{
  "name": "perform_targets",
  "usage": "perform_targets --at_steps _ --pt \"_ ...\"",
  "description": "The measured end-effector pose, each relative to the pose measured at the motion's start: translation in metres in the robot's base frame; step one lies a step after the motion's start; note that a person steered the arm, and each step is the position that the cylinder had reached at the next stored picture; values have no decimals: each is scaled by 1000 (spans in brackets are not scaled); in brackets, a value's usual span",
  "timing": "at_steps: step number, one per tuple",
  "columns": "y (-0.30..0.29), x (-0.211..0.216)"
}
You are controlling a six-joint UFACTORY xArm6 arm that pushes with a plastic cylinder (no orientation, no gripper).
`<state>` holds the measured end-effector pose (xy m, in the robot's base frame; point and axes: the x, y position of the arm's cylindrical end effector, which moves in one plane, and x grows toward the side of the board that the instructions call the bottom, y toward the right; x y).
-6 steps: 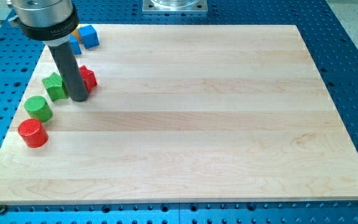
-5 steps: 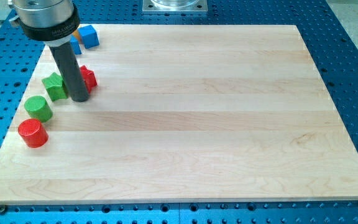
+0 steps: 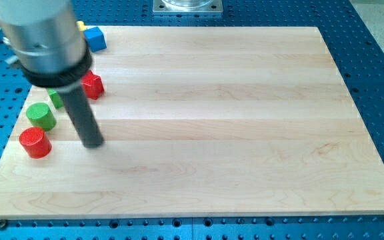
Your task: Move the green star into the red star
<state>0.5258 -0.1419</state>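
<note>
The green star (image 3: 56, 99) lies near the view's left edge of the board, partly hidden behind the arm's body and my rod. The red star (image 3: 93, 85) lies just to its right, a small gap apart as far as shows. My tip (image 3: 93, 143) rests on the board below both stars, to the right of the red cylinder (image 3: 35, 143) and clear of every block.
A green cylinder (image 3: 41, 115) lies left of the rod, above the red cylinder. A blue cube (image 3: 96, 38) sits at the view's top left, with a yellow block (image 3: 81, 26) peeking out beside the arm's body. The wooden board (image 3: 245, 133) lies on a blue perforated table.
My tip has moved down the view, away from between the two stars, to a spot below them. The arm's body now covers more of the top left. The blocks have not visibly moved.
</note>
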Motion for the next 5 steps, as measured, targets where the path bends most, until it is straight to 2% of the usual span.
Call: perform_targets --at_steps 1,2,3,4,5 --pt "-44 64" --pt "-158 45" --pt "-161 -4" --pt "-143 -90" --pt "-71 -114"
